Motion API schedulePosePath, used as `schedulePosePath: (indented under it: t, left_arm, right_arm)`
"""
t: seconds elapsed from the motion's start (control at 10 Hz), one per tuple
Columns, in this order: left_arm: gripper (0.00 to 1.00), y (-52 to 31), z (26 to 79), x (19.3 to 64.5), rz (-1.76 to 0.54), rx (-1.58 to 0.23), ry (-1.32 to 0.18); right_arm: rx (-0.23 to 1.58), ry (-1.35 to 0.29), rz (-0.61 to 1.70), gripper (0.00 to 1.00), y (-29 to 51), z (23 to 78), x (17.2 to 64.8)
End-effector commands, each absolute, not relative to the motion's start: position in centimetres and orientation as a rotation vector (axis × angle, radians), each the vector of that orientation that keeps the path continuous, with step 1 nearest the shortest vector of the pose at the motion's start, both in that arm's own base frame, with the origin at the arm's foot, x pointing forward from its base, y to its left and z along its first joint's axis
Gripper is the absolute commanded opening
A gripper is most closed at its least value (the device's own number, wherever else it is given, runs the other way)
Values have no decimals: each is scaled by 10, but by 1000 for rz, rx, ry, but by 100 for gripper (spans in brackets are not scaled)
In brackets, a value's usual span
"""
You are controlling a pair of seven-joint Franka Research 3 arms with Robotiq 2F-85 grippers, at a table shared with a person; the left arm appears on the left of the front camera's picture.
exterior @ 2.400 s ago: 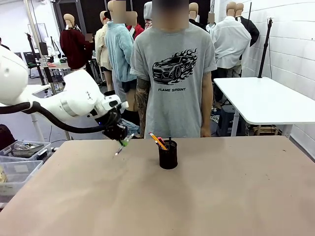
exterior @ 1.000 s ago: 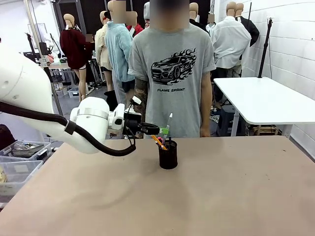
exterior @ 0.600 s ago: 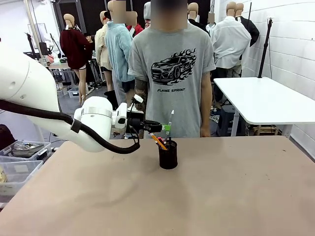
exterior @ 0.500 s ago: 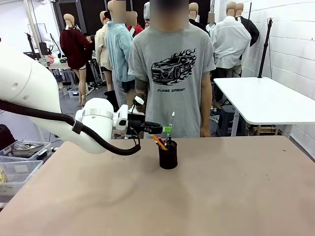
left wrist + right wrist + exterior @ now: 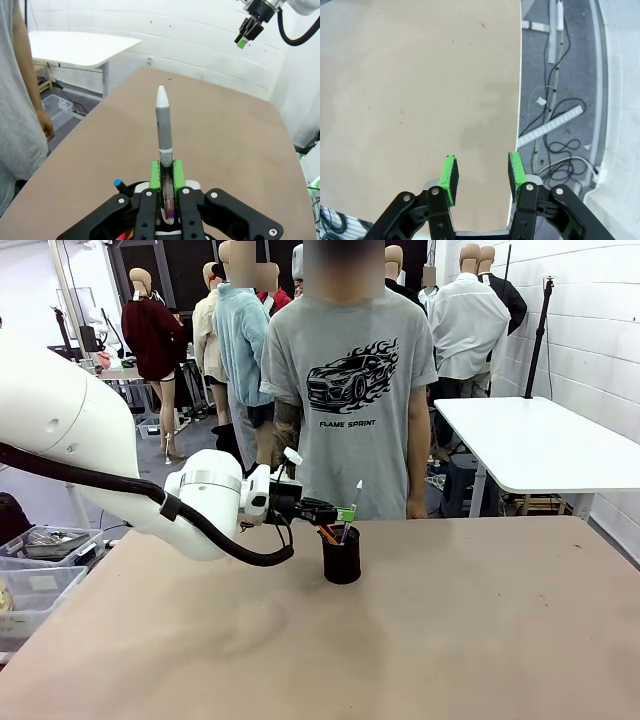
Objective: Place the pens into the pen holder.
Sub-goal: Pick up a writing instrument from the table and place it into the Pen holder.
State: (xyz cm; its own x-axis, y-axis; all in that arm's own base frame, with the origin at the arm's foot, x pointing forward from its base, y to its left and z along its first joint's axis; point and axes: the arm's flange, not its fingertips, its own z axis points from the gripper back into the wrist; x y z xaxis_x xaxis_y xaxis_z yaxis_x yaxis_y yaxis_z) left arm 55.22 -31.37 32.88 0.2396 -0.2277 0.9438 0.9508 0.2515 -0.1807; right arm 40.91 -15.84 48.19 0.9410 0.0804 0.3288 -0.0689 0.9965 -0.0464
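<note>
Left gripper (image 5: 343, 513) clamps one white/silver pen (image 5: 352, 506), tilted, lower end inside pen holder (image 5: 341, 556). One holder, mid-table, with about three more pens; exact count unclear. Right gripper (image 5: 482, 178) half-spread, empty, above table edge (image 5: 519, 90). Person's shirt (image 5: 350, 390) reads "FLAME SPRINT".

This is a robotics lab or workshop: a large white robot arm (image 5: 120, 480) reaches over a plain tan bench (image 5: 400, 640), painted white block walls (image 5: 590, 330) stand on one side, loose cables and a power strip (image 5: 550, 125) lie on the grey floor, and clear plastic storage bins (image 5: 35, 580) sit beside the bench.
</note>
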Motion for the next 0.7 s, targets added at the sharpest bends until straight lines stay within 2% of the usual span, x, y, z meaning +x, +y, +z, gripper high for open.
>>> schedulePosePath:
  t: [0.0, 0.5, 0.6]
  left_arm:
    - [0, -317, 322, 561, -1030, -914, -977]
    - [0, -319, 323, 559, -1082, -909, -974]
    - [10, -318, 324, 558, -1088, -908, -976]
  right_arm:
    - [-49, -325, 78, 52, -158, 482, 409]
    - [-49, -325, 78, 52, -158, 482, 409]
    - [-49, -325, 78, 52, -158, 482, 409]
